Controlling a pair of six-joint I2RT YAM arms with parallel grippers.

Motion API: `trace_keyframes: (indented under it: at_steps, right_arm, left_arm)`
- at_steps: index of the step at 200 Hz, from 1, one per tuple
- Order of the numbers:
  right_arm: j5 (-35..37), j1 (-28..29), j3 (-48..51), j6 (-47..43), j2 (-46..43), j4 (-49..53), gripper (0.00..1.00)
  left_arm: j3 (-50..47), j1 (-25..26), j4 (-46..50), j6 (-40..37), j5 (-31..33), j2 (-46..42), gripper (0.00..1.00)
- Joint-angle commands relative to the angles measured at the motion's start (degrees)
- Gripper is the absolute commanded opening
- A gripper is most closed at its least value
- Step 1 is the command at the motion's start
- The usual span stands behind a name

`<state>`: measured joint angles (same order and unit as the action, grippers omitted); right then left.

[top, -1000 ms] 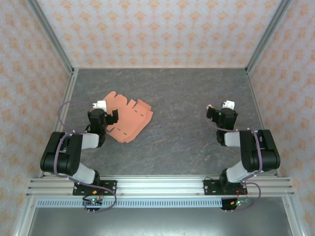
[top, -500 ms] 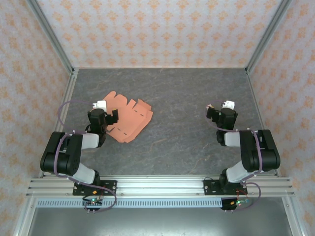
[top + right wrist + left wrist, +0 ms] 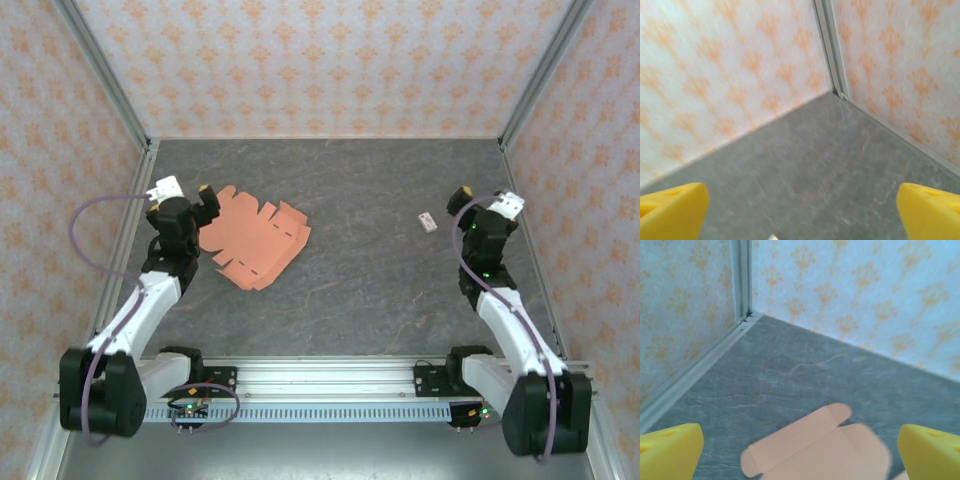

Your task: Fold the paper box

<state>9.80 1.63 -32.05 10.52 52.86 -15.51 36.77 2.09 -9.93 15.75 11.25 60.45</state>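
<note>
From above, the paper box (image 3: 255, 238) lies unfolded and flat on the left half of the grey worktop (image 3: 370, 290), with its flaps spread out. The left gripper (image 3: 190, 197) is just beside its left edge; it does not touch the card. The right gripper (image 3: 478, 205) is well apart from the box, near the right wall (image 3: 590, 190). A small white tag (image 3: 428, 222) lies on the worktop just to its left.

In the left wrist view the yellow fingertips (image 3: 670, 452) stand wide apart and grip nothing. The rounded flaps of the box lie on the worktop between them.

In the right wrist view the fingertips (image 3: 670, 210) are also wide apart and hold nothing, with bare worktop and the corner of the patterned walls ahead.
</note>
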Motion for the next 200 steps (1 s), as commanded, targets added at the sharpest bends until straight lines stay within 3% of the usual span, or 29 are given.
trace_keyframes:
  at_steps: [1, 14, 30, 51, 70, 83, 99, 126, 182, 200]
  right_arm:
    - [-6.21, 4.46, -4.54, 5.57, -2.29, 14.53, 0.92]
    - [-10.13, 9.72, -7.70, 3.83, -0.44, 18.85, 0.92]
    - [-16.27, 15.80, -12.53, 0.33, 4.38, 25.12, 0.92]
    - [-18.68, 23.82, -19.04, -4.00, 12.66, 33.08, 0.92]
    - [-19.71, 29.81, -24.01, -0.71, 21.94, 34.40, 0.89]
    - [-20.44, 33.69, -26.31, 5.23, 27.28, 31.96, 0.84]
    - [-21.08, 37.87, -26.75, 13.68, 31.94, 26.38, 0.81]
    - [-23.43, 43.19, -24.57, 26.81, 39.28, 15.43, 0.75]
    - [-21.17, 47.82, -26.84, 37.16, 51.49, 6.55, 0.59]
    - [-20.84, 47.93, -26.90, 39.74, 53.68, 3.44, 0.58]
  left_arm:
    - [-1.87, 0.40, 11.13, 14.33, -8.37, -1.89, 0.97]
    - [-2.84, 1.88, 15.12, 19.25, -9.89, -2.24, 0.92]
    - [-2.61, 4.80, 23.80, 19.10, -5.30, -2.78, 0.92]
    - [-2.56, 5.43, 30.84, 17.50, 0.23, -2.81, 0.92]
    - [-2.57, 1.64, 30.78, 17.76, -8.77, -0.75, 0.93]
    - [-2.55, 0.01, 28.92, 19.12, -16.98, 2.72, 0.93]
    - [-1.72, -0.19, 28.07, 20.15, -20.61, 6.83, 0.92]
    - [-2.26, -0.19, 25.86, 20.04, -19.58, 8.84, 0.92]
    - [-1.44, 0.05, 22.81, 19.14, -20.47, 12.83, 0.86]
    - [-1.92, 0.30, 21.82, 19.06, -20.36, 13.00, 0.84]
